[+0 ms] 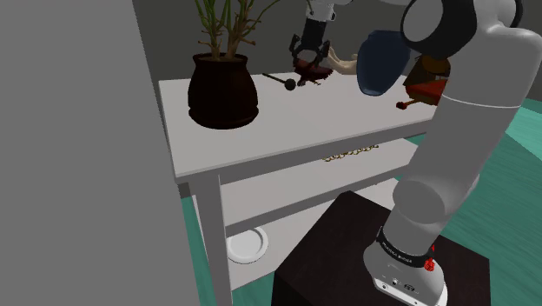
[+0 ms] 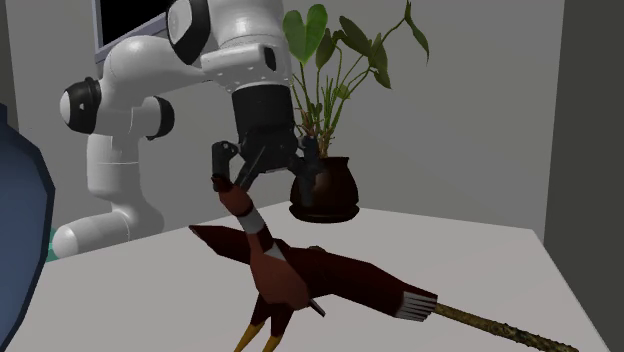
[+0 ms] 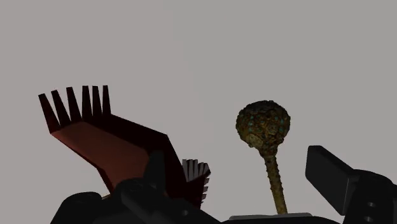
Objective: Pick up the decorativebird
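Note:
The decorative bird [image 2: 290, 270] is dark red with a white neck ring, yellow feet and spread, comb-edged wings. It stands on the pale table [image 2: 450, 260], far side in the shoulder view [image 1: 311, 73]. My black gripper [image 2: 265, 172] hangs straight above it, open, fingers wide apart. The bird's head reaches up beside one fingertip [image 2: 222, 178]; the other finger is well clear of it. In the wrist view a wing [image 3: 108, 140] spreads out beside one finger of the gripper [image 3: 245, 184]. In the shoulder view the gripper [image 1: 308, 54] sits right over the bird.
A mottled stick with a ball head [image 3: 264, 127] lies next to the bird [image 1: 280, 81]. A dark potted plant [image 1: 223, 91] stands at the table's end, a blue vase [image 1: 382, 63] and a red object [image 1: 426, 83] near the arm. A white plate [image 1: 247, 245] lies under the table [image 1: 287, 130].

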Robot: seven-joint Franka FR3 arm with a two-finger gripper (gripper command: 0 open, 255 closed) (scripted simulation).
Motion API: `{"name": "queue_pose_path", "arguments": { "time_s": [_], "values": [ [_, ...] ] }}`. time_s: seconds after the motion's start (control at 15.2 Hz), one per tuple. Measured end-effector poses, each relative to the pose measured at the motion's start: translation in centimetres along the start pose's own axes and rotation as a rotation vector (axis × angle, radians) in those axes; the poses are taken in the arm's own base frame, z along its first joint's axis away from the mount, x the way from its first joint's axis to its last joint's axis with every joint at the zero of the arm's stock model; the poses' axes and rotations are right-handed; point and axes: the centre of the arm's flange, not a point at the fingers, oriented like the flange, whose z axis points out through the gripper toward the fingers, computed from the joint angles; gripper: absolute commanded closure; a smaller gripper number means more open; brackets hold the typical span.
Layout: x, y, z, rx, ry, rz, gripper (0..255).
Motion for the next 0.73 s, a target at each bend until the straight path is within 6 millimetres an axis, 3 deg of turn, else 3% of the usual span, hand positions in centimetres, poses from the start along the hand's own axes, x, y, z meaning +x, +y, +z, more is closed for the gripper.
{"name": "queue_pose_path", "arguments": {
  "time_s": [0.33, 0.73],
  "values": [
    [5.5, 3.3, -1.3, -0.011, 0.022, 0.118, 0],
    [6.0, 4.5, 1.1, -0.014, 0.026, 0.142, 0]
  ]
}}
